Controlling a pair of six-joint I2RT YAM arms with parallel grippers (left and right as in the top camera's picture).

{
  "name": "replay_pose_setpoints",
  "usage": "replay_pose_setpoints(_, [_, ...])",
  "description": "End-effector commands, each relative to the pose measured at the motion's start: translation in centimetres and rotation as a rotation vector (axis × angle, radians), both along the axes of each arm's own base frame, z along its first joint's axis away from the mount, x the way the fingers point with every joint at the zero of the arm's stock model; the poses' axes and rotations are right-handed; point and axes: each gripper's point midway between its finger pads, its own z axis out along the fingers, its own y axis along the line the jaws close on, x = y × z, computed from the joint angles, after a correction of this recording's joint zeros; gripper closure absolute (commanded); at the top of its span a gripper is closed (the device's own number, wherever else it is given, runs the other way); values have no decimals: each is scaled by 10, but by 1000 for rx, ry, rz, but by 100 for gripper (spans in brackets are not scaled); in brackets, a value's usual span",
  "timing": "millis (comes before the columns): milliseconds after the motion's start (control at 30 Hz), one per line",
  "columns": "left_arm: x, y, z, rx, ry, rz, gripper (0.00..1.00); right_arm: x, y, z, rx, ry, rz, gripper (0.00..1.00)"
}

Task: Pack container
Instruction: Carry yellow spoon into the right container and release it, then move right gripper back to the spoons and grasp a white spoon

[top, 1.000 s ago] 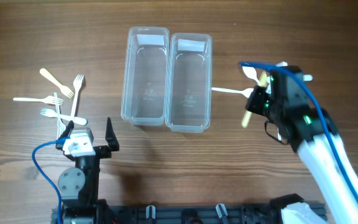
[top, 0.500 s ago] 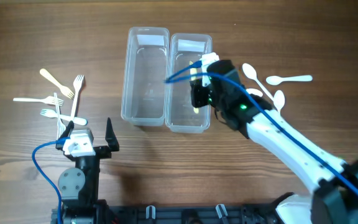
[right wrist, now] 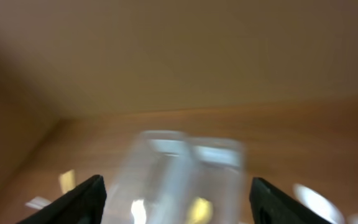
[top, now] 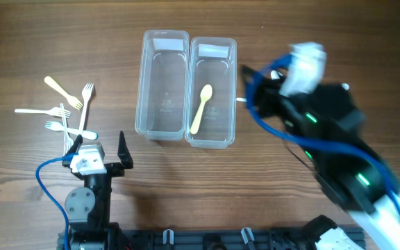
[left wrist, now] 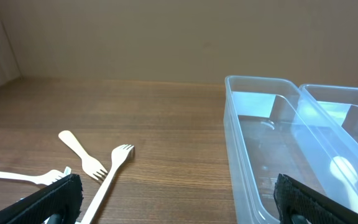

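Observation:
Two clear plastic containers stand side by side; the left one (top: 142,83) holds nothing, and a pale yellow spoon (top: 201,107) lies lengthwise in the right one (top: 214,43). My right arm (top: 311,118) is a motion blur just right of the containers. The right wrist view shows the right gripper (right wrist: 176,202) open, nothing between its fingers, facing the blurred containers with the spoon (right wrist: 197,208) below. My left gripper (top: 101,149) stands wide open near the front left, holding nothing. It looks past the forks (left wrist: 114,168) toward the left container (left wrist: 257,79).
Several white and wooden forks (top: 64,111) lie scattered at the left, just beyond the left gripper. A white utensil handle (top: 240,100) pokes out beside the right container, its rest hidden under the right arm. The table is bare wood.
The right gripper carried the yellow spoon from the right side over the right container, opened and let it go inside, then swung back right. The left arm has not moved.

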Motion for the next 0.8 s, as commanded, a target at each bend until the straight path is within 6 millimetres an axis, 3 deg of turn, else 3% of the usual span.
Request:
replay_pose_setpoints(0, [0,-3,-1,15,0,-19,0,-38,-112,4,45,-19,-545,25])
replay_pose_setpoints(67, [0,-3,-1,15,0,-19,0,-60,-143,-7,67,6,-702,25])
replay_pose_setpoints(200, [0,-3,-1,15,0,-19,0,-55,-140,-38,142,99,-777,21])
replay_pose_setpoints(333, [0,-3,-1,15,0,-19,0,-16,-107,-93,98,257,-788,10])
replay_pose_setpoints(367, [0,-3,-1,15,0,-19,0,1,-95,-121,16,328,-792,3])
replay_pose_setpoints(467, [0,-3,-1,15,0,-19,0,29,-73,-181,-105,456,-786,1])
replay_pose_setpoints(600, [0,-3,-1,15,0,-19,0,54,-31,-251,71,647,-739,0])
replay_pose_setpoints(767, [0,-3,-1,15,0,-19,0,78,-25,-258,254,669,-728,2])
